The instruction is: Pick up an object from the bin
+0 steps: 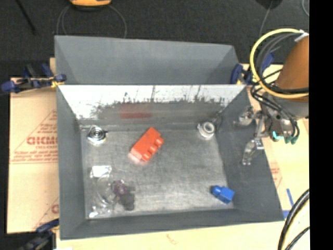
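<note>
Bin (pixel 71 160): I am looking down into a grey metal bin with sloping walls. A few loose things are lying well apart on its floor.
Back left: a small round metal piece (pixel 96 135) is lying near the back left corner of the floor.
Front left: a clear plastic scrap (pixel 101 171) is lying in front of the metal piece. Nearer the front left corner, a dark purplish lump (pixel 123 191) is sitting among more clear bits. I cannot tell what the lump is.
Left of centre: an orange toy brick (pixel 146 145) is lying at a slant, touching none of the other things.
Back right: a small whitish ring (pixel 206 129) is sitting near the foot of the back wall, towards the right wall.
Front right: a small blue block (pixel 222 194) is lying in the front right corner, close to the foot of the right wall.
Gripper (pixel 251 147): it is hanging over the right sloping wall, beside the floor and not over it. I cannot tell whether it is open or closed.
Arm (pixel 294 69): its orange cover and looped cables are outside the bin's right rim.
Thing to pick: the gripper is not standing over any one piece. The whitish ring is lying nearest to it, to its left, and the blue block is next nearest, towards the front.
</note>
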Robot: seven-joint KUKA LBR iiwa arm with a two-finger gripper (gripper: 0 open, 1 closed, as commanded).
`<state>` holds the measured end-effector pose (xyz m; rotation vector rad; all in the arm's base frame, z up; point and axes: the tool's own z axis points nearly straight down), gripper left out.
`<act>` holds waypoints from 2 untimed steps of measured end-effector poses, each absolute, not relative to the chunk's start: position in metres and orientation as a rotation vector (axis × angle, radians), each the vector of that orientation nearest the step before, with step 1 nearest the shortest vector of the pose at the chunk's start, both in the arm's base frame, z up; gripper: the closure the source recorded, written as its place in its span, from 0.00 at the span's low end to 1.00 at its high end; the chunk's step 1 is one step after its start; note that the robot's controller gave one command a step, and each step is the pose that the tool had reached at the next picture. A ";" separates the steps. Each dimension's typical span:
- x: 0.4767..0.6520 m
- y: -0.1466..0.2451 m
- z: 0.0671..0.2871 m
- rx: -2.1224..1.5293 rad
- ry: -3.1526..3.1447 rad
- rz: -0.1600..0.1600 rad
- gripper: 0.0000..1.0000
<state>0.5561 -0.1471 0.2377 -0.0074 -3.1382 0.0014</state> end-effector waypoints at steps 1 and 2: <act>0.471 -0.129 0.147 0.393 -3.112 -0.003 0.00; 0.478 -0.137 0.085 0.353 -3.140 0.008 0.00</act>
